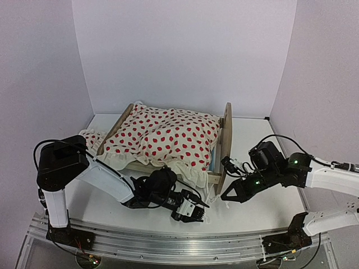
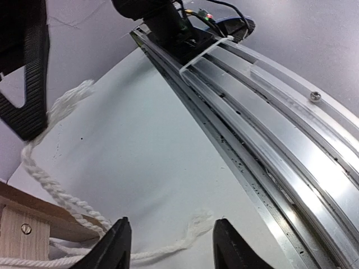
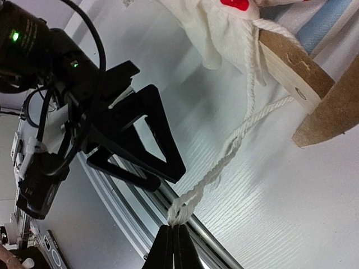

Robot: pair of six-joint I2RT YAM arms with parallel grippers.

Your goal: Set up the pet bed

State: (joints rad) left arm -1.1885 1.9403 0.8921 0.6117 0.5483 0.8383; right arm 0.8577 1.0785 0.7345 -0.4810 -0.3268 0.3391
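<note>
Jaws: left gripper [image 2: 171, 244] parted, straddling a loose cord end without gripping it; right gripper [image 3: 172, 242] closed on the white cord [image 3: 224, 154]. Pet bed [image 1: 226, 131] sits centre frame in the top view, under the blanket [image 1: 168, 134]. Risk: a hard pull on this 1 pinched cord could drag the bed askew.

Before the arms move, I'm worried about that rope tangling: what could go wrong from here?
1. The right tool is shut on the rope, which runs up to the wooden end of the bed; a hard pull might drag or tip it.
2. The rope's frayed end lies between the fingers of the open left tool and could snag.
3. The ruffle of the blanket hangs beside the rope and may get tugged.
</note>
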